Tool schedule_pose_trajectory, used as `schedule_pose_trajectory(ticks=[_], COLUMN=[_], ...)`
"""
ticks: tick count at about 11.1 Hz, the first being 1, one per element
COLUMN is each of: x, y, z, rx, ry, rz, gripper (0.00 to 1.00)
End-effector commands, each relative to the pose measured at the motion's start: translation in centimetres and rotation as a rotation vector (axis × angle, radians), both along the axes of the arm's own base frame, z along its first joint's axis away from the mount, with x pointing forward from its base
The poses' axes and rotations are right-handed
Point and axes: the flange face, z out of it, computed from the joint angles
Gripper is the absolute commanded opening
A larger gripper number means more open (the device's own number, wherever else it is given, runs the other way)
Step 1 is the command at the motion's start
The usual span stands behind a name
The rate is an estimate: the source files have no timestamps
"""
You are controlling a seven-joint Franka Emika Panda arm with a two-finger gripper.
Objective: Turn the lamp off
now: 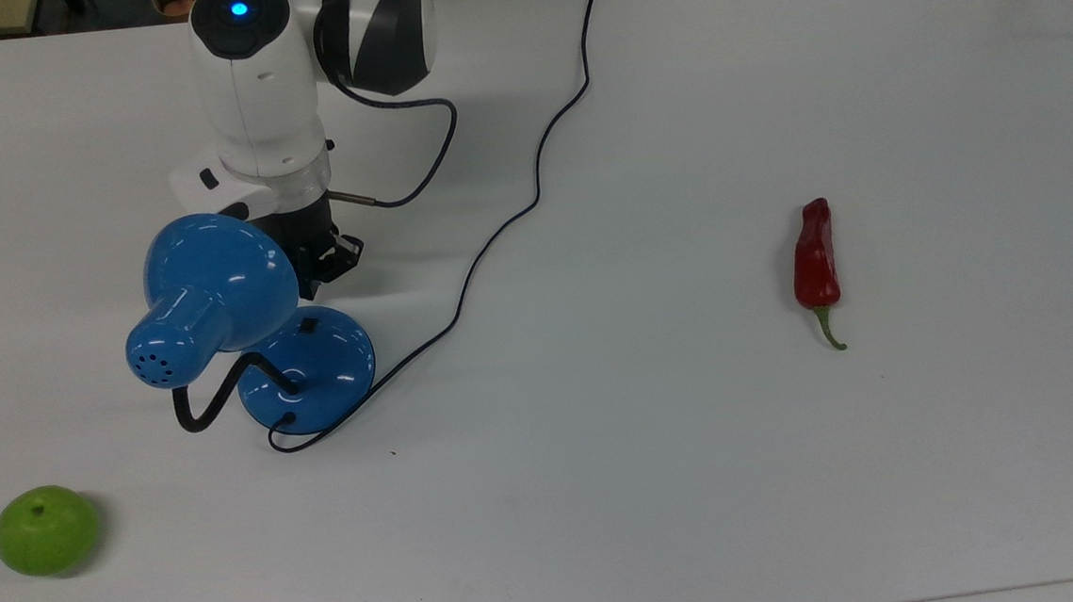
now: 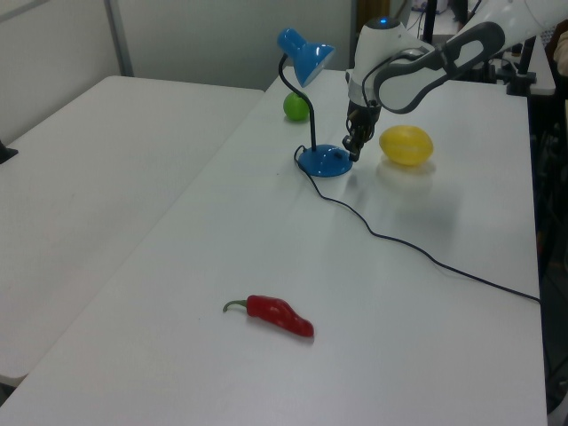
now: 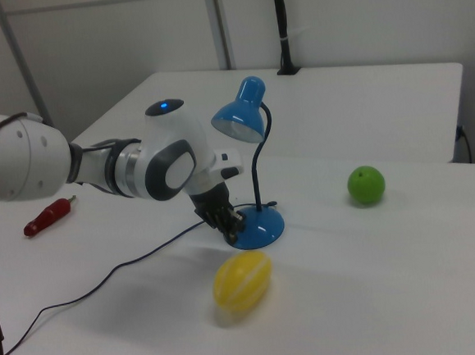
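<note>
The blue lamp stands on the white table (image 1: 700,478), unlit. In the top view its bell shade (image 1: 214,276) hangs over the round base (image 1: 329,377), and the small black switch (image 1: 307,325) shows on the base's upper edge. My gripper (image 1: 316,277) hovers just above and behind the switch, partly hidden by the shade, with its fingers shut and holding nothing. The left view has the gripper (image 2: 353,151) at the right rim of the base (image 2: 321,162). In the right view the gripper (image 3: 231,225) sits at the left rim of the base (image 3: 260,228), under the shade (image 3: 239,116).
The lamp's thin black cord (image 1: 494,238) runs from the base to the far table edge. A red chili (image 1: 815,258) lies at the top view's right, a green apple (image 1: 45,529) at its lower left. A yellow lemon (image 2: 406,145) sits close beside the arm.
</note>
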Motion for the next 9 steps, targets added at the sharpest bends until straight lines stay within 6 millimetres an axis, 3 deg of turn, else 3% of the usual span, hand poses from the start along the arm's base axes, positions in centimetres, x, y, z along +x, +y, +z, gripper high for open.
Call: schedule_pose_trajectory(ticks=[1,5,6,9], x=[-1.9,-5.6,-6.3,-8.1], y=[2.0,7.9,9.2,10.6], z=[5.6,13.4,16.1,23.9], rx=[0.011,0.013,0.012,0.007], ry=[0.060,0.141,0.138,0.207], rz=[-0.004,0.077,0.097,0.141], gripper=[0.00,0.00,0.00,0.00])
